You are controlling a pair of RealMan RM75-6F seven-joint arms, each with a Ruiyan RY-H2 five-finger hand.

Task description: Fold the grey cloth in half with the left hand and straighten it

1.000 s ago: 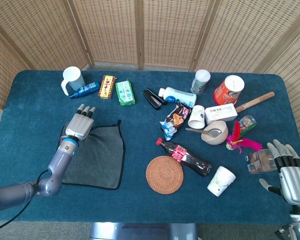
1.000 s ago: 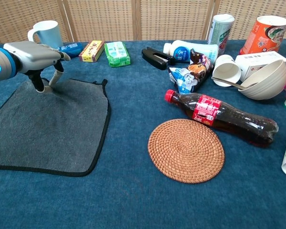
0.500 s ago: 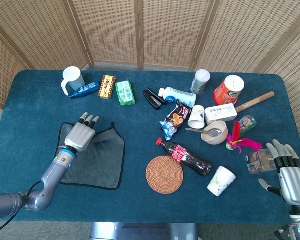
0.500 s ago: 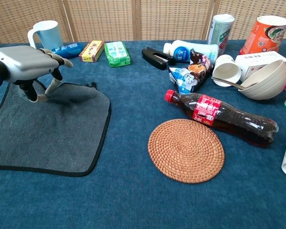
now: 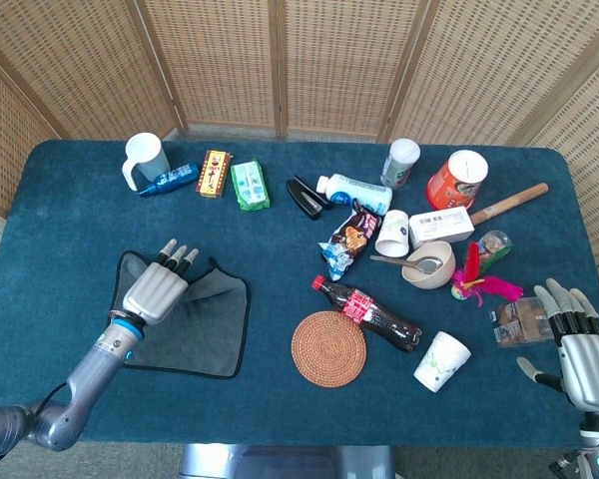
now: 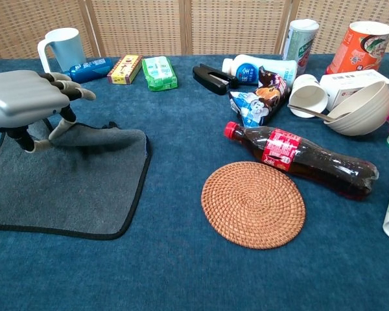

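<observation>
The grey cloth with black trim lies at the table's front left, its far edge lifted and drawn toward the near side. My left hand is over that far edge and pinches it between thumb and fingers; the grey cloth bulges up beside the left hand. My right hand hovers open at the table's front right corner, holding nothing, and is outside the chest view.
A rattan coaster and a cola bottle lie right of the cloth. A blue mug, small packets and a blue tube line the far left. Cups, a bowl and cans crowd the right.
My left hand has moved toward the near side, dragging the cloth's far edge with it. The cloth's far part has lifted and shortened. The right hand has stayed still.
</observation>
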